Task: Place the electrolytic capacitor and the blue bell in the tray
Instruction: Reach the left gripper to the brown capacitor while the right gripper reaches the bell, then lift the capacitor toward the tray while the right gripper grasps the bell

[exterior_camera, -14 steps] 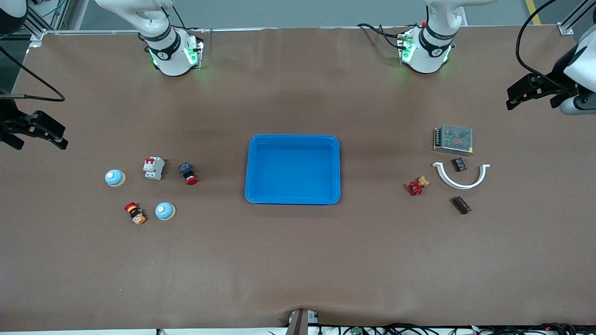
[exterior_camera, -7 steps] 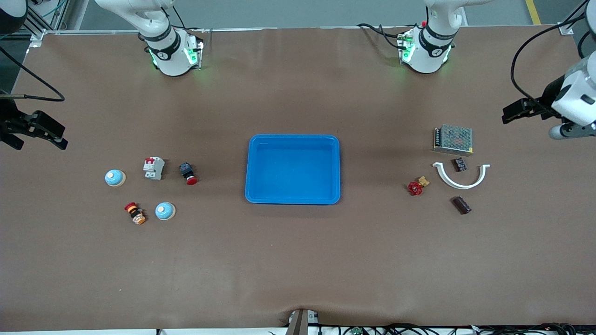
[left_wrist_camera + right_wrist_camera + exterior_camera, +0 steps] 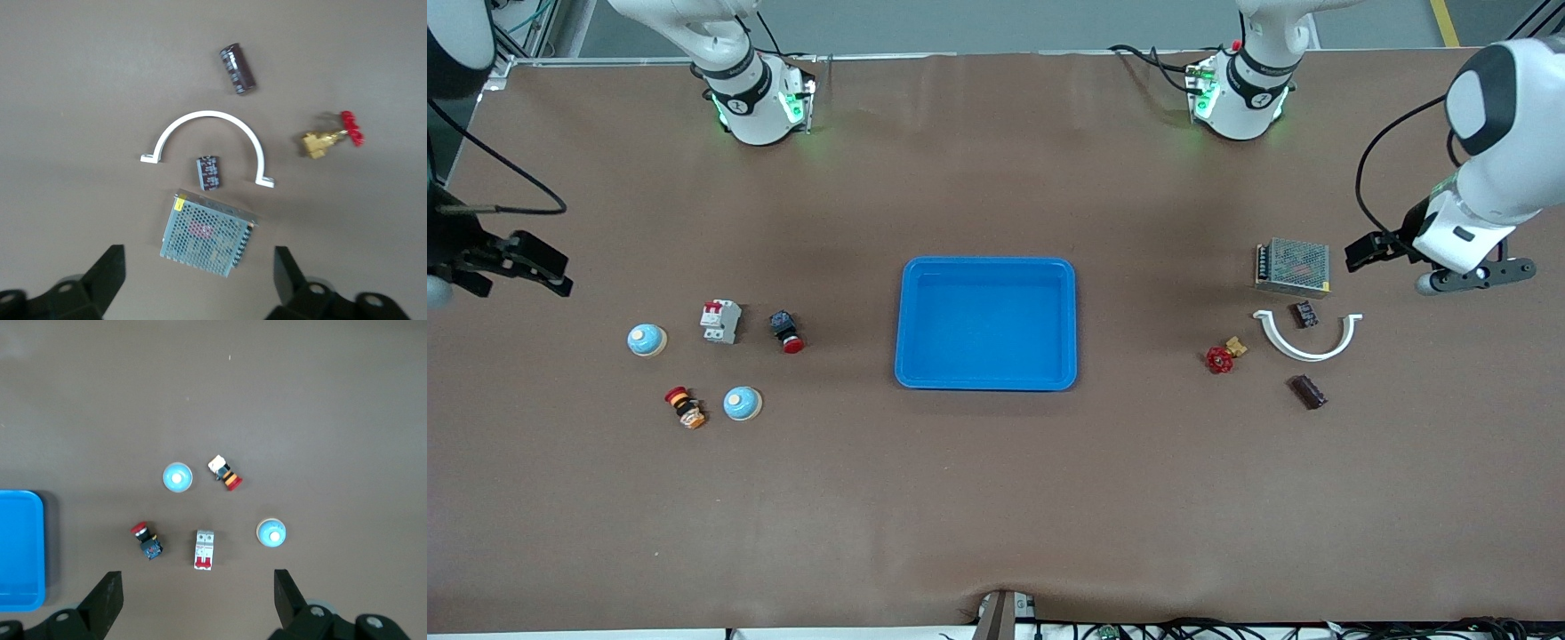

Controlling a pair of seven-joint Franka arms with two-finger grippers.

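Approach stage: the left end effector [image 3: 1376,252] hovers released and empty beside the mesh power supply [image 3: 1292,266], wrist angled down. Below it in the front frame lie two electrolytic capacitors, one [image 3: 1305,313] tucked inside the white curved clamp [image 3: 1307,342], the other [image 3: 1307,391] lower and in the open, likely the easier pick. The right end effector [image 3: 543,269] waits released above the blue bells [image 3: 647,340] [image 3: 742,403]. The tray [image 3: 987,265] sits mid-frame, unfilled.

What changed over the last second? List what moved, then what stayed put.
The left claw swung in from the table's edge toward the metal-mesh box, still holding nothing. The right claw drifted slightly toward the parts, open. The tray, both blue bells and the capacitors lie unmoved.
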